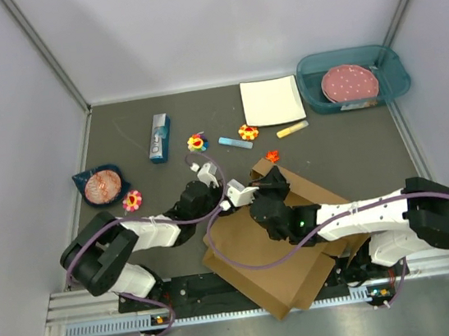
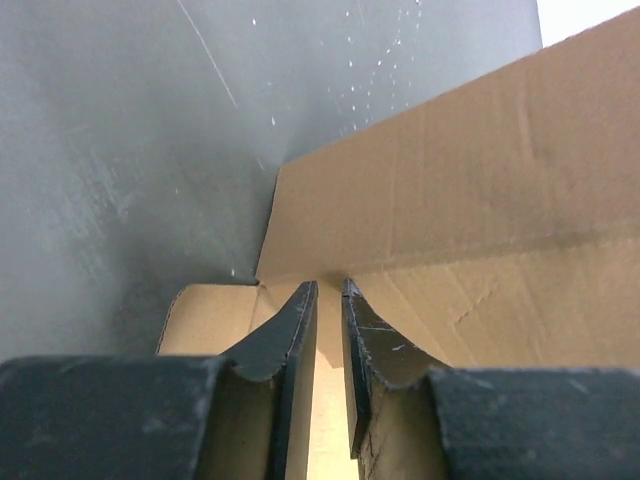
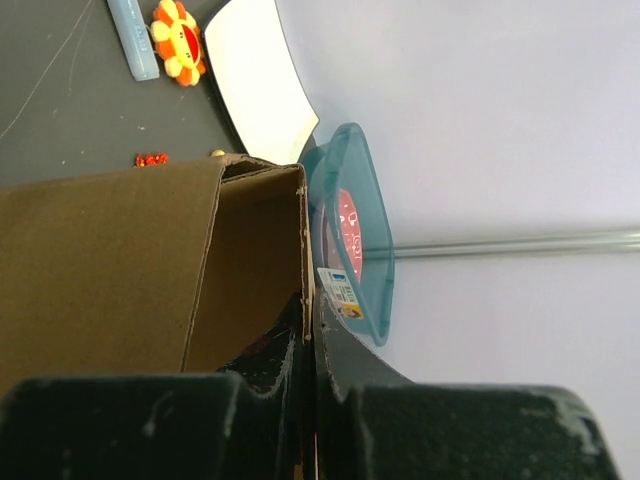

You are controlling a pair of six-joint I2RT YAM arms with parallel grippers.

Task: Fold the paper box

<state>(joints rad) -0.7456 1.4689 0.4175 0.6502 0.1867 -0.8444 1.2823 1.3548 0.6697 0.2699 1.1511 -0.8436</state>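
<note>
While the right claw (image 3: pixel 309 335) pinches a raised box (image 3: pixel 110 260) wall running straight ahead of it, we cannot tell whether the near-closed left claw (image 2: pixel 330 292) grips cardboard.

I run two matching arms, the left arm (image 1: pixel 151 229) and the right arm (image 1: pixel 355 217), each a white tubular link set between bulky, rounded black joint housings, with a thin purple cable (image 1: pixel 209 238) looping loosely along its length. A small green light (image 1: pixel 302 223) glows on the black wrist of the right one. Up close, my left fingers (image 2: pixel 285 350) are flat matte-black blades with curved shoulders, scuffed and flecked with pale scratches, and my right fingers (image 3: pixel 350 365) look the same.
</note>
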